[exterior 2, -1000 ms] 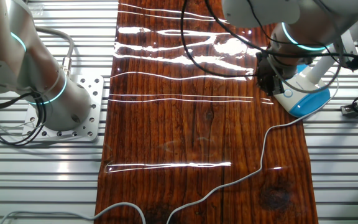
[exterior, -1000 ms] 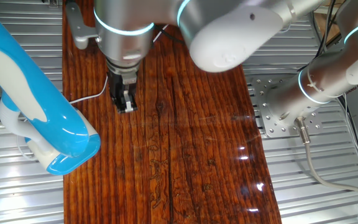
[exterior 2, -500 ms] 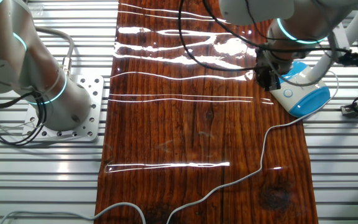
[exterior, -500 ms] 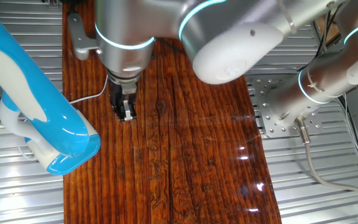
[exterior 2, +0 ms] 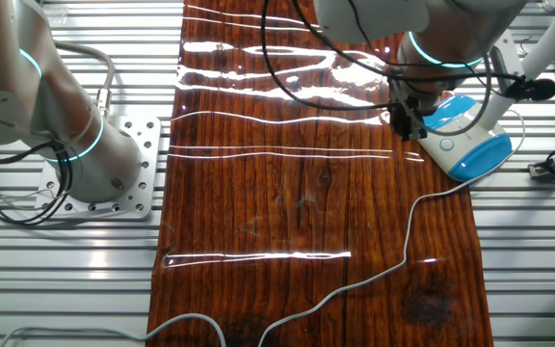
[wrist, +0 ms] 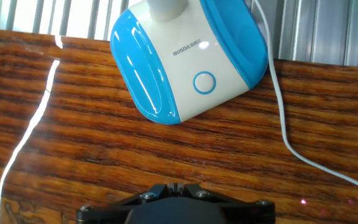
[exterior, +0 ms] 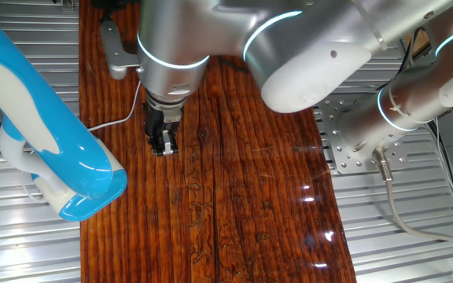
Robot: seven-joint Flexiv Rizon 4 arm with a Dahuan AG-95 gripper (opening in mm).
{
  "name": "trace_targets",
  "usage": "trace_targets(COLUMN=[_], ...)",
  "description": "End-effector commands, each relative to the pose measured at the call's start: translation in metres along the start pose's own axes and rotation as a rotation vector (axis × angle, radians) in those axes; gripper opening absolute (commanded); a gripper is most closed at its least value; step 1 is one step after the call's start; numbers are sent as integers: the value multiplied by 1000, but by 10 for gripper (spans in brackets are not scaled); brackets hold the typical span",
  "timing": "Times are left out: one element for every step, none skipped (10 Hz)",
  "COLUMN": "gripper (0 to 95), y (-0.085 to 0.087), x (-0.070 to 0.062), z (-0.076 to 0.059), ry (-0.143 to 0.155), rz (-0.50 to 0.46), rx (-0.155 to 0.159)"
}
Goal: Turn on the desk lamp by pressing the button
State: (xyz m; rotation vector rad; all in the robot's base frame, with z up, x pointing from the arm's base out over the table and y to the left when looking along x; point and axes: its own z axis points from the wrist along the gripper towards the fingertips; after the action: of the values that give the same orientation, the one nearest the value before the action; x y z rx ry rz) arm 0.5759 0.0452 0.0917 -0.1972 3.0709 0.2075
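The desk lamp's long sky-blue and white body (exterior: 42,110) slants across the left of one fixed view. Its blue-and-white base (exterior 2: 465,145) sits at the wooden board's right edge in the other fixed view. The hand view shows the base (wrist: 166,56) with a round ringed button (wrist: 204,82) on top. My gripper (exterior: 162,144) hangs over the wood beside the base, apart from it; it also shows in the other fixed view (exterior 2: 405,123). In the hand view its fingertips (wrist: 174,186) touch each other, shut on nothing, and the button lies ahead of them. The thin white cord (wrist: 283,127) runs past the base.
A dark wooden board (exterior: 234,212) lies on ridged metal tabletop (exterior 2: 66,280). My own silver arm stands on a mounting plate (exterior 2: 128,169), also seen in one fixed view (exterior: 403,110). The white cord (exterior 2: 408,241) snakes across the board's near end.
My gripper has slid a little away from the lamp base toward the board's middle, uncovering more of the base. The lamp has not moved.
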Motion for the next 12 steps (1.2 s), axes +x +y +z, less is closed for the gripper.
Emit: trace_targets(gripper=[0, 0, 0, 0, 0, 0, 0, 0, 0, 0, 0, 0], y=[1, 0, 0, 0, 0, 0, 0, -1, -2, -2, -2, -3], x=[3, 6, 9, 9, 10, 10, 9, 8, 6, 4, 4, 3], z=[6, 8, 10, 11, 11, 11, 11, 9, 7, 5, 4, 2], ry=[-44, -56, -58, -58, -58, -56, -55, -52, -49, -48, -49, -49], rz=[34, 36, 40, 46, 55, 52, 33, 23, 26, 30, 32, 32], rx=[2, 1, 1, -2, -3, -4, -1, -1, -3, -3, -3, -2])
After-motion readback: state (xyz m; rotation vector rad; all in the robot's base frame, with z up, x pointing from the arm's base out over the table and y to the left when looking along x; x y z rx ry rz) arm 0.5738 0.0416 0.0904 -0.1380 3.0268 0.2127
